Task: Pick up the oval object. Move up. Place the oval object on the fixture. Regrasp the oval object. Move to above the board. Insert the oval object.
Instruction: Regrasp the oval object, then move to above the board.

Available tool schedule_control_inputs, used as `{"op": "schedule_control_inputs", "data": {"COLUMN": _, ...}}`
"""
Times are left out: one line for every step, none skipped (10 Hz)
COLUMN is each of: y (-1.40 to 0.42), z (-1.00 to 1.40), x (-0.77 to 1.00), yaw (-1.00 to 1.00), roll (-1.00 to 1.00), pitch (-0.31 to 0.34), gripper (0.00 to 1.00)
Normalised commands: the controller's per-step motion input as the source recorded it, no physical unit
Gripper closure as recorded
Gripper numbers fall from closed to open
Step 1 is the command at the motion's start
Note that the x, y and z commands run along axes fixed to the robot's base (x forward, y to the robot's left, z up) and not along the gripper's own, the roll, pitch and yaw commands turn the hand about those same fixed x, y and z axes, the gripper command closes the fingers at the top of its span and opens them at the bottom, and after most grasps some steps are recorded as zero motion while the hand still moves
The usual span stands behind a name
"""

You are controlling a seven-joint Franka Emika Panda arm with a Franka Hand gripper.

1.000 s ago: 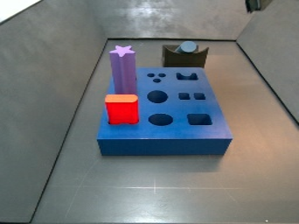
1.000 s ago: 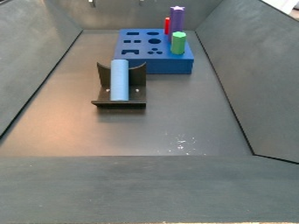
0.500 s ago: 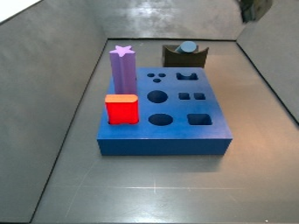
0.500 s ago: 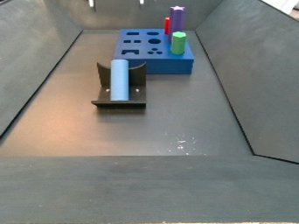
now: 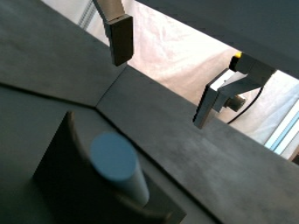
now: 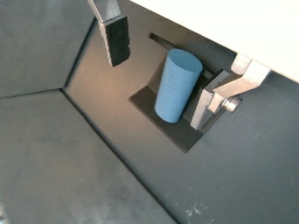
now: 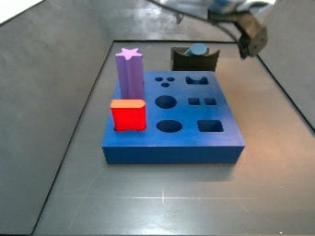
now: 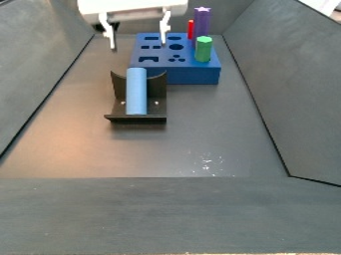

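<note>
The oval object [image 8: 136, 90] lies on its side across the fixture [image 8: 136, 112], its rounded end facing the camera in a wrist view [image 5: 114, 156]. In a side view [image 7: 197, 51] only that end shows, peeking above the fixture's [image 7: 194, 61] notch behind the board [image 7: 175, 120]. In a wrist view the fixture [image 5: 65, 162] is cut off at the frame edge and reads only as a dark wedge; its full shape is clearer in a wrist view [image 6: 176, 131], where the peg [image 6: 177, 84] rests along it.

The gripper [image 8: 135, 30] hangs above the fixture, between it and the board [image 8: 176, 58], touching neither. Its jaws stand wide apart with nothing between them; one finger [image 6: 115, 39] sits well to one side of the peg, the other finger [image 6: 208, 103] close beside it, not touching. In a side view the gripper [image 7: 246, 32] is partly cut off and blurred.

On the board stand a purple star-topped peg [image 7: 128, 74] and a red block [image 7: 128, 115].
</note>
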Motion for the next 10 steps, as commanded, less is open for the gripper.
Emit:
{"op": "schedule_control_inputs", "data": {"y": 0.05, "z": -1.00, "x": 0.09, "yaw": 0.08, "roll": 0.07, "pitch": -0.052, "gripper": 0.00}}
{"op": "schedule_control_inputs", "data": {"y": 0.04, "z": -1.00, "x": 0.10, "yaw": 0.07, "roll": 0.07, "pitch": -0.064, "gripper": 0.00}}
{"op": "schedule_control_inputs", "data": {"y": 0.04, "z": -1.00, "x": 0.11, "yaw": 0.04, "roll": 0.07, "pitch": -0.074, "gripper": 0.00}}
{"op": "schedule_control_inputs", "data": {"y": 0.02, "z": -0.87, "x": 0.10, "yaw": 0.03, "roll": 0.07, "pitch": -0.078, "gripper": 0.00}}
{"op": "schedule_control_inputs", "data": {"y": 0.02, "z": -0.72, "x": 0.09, "yaw": 0.01, "roll": 0.07, "pitch": -0.079, "gripper": 0.00}}
{"op": "schedule_control_inputs", "data": {"y": 0.02, "z": -0.52, "x": 0.07, "yaw": 0.00, "roll": 0.06, "pitch": -0.071, "gripper": 0.00}}
{"op": "schedule_control_inputs", "data": {"y": 0.01, "z": -0.37, "x": 0.07, "yaw": -0.01, "roll": 0.06, "pitch": -0.067, "gripper": 0.00}}
{"op": "schedule_control_inputs", "data": {"y": 0.01, "z": -0.22, "x": 0.07, "yaw": -0.02, "roll": 0.06, "pitch": -0.054, "gripper": 0.00}}
{"op": "schedule_control_inputs", "data": {"y": 0.00, "z": 0.00, "x": 0.00, "yaw": 0.00, "roll": 0.00, "pitch": 0.000, "gripper": 1.00}}
{"op": "schedule_control_inputs", "data": {"y": 0.03, "z": 1.00, "x": 0.05, "yaw": 0.13, "roll": 0.04, "pitch": 0.480, "gripper": 1.00}}
